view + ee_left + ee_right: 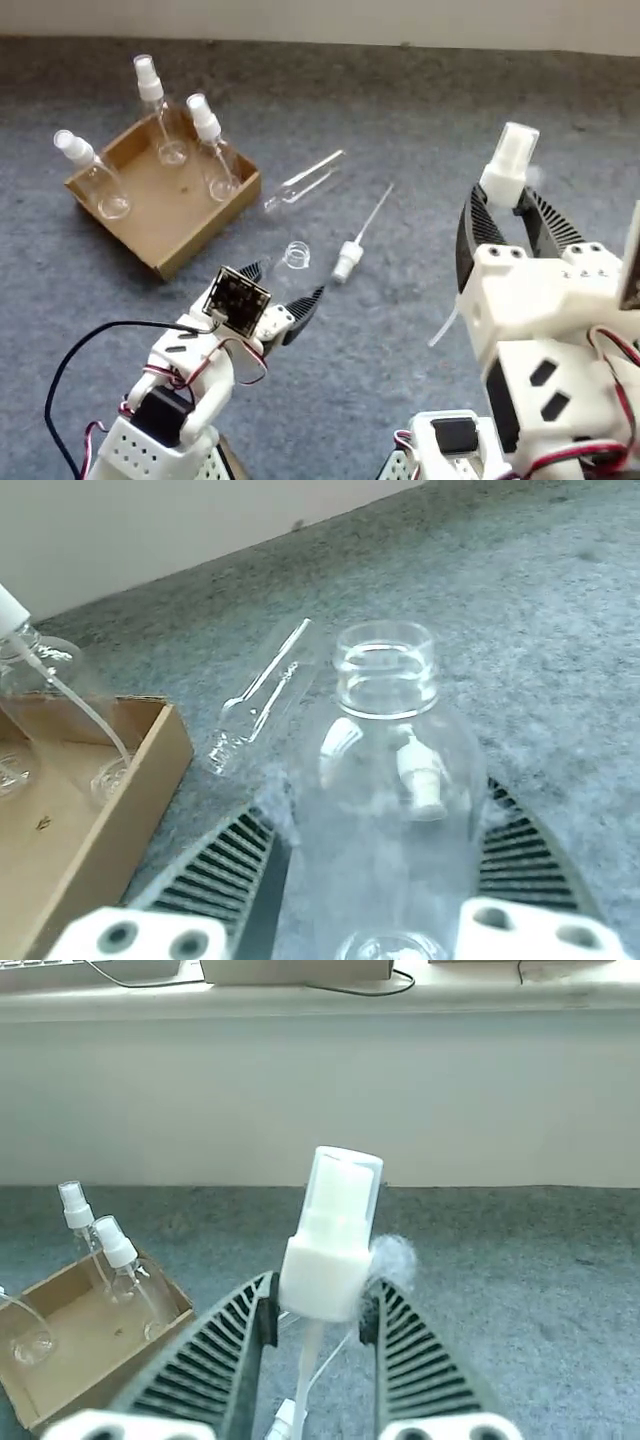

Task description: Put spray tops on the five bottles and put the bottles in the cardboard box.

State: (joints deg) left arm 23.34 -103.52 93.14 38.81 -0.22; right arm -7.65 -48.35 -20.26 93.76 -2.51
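My left gripper (287, 282) is shut on a clear open bottle (296, 254), held upright just above the carpet; in its wrist view the bottle's open neck (386, 666) rises between the jaws. Off to the right and higher up, my right gripper (503, 195) is shut on a white spray top (508, 160) with its dip tube hanging down; the top (332, 1245) sits pinched between the fingers. Another clear bottle (305, 180) lies on its side, and a loose spray top (350, 256) lies next to the held bottle. The cardboard box (205, 238) holds three capped bottles (210, 140).
The grey carpet (400, 120) covers the table. The box (150, 770) stands close beside my left gripper, and the lying bottle (260, 700) rests just beyond the box's corner. A pale wall (450, 1100) runs along the far edge.
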